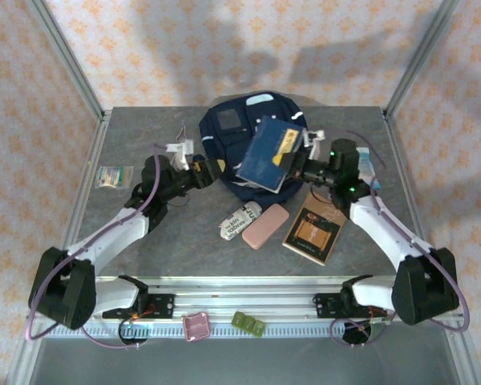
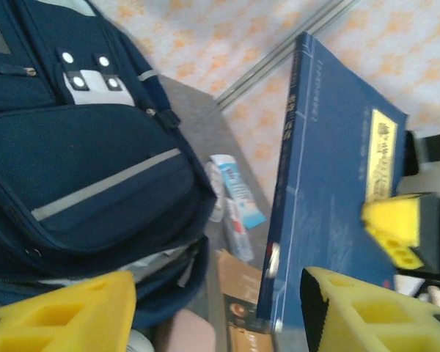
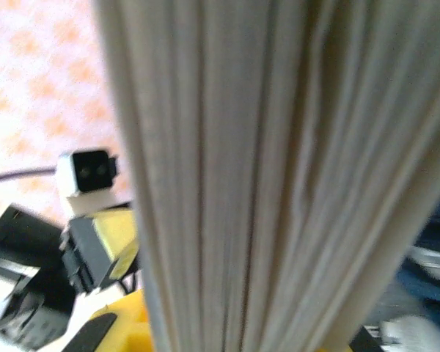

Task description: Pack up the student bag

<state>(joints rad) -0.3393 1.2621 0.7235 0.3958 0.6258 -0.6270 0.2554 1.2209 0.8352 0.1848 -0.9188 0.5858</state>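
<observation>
The student bag (image 1: pixel 232 128), navy with grey stripes, lies at the back centre of the table; its front pocket (image 2: pixel 81 161) takes up the left of the left wrist view. A blue book (image 1: pixel 268 156) hangs tilted over the bag's right side. My right gripper (image 1: pixel 302 164) is shut on the book's right edge, and one of its yellow fingers (image 2: pixel 396 227) presses on the cover (image 2: pixel 330 191). The book's page edges (image 3: pixel 279 176) stand close before the right wrist camera. My left gripper (image 1: pixel 212 170) is open beside the bag's front left, its fingers (image 2: pixel 59 315) apart from the book.
In front of the bag lie a pink case (image 1: pixel 265 225), a brown book (image 1: pixel 313 233) and a white printed roll (image 1: pixel 240 221). A small packet (image 1: pixel 114 176) sits far left and a tube (image 1: pixel 365 164) far right. A pink dish (image 1: pixel 197 326) rests on the front rail.
</observation>
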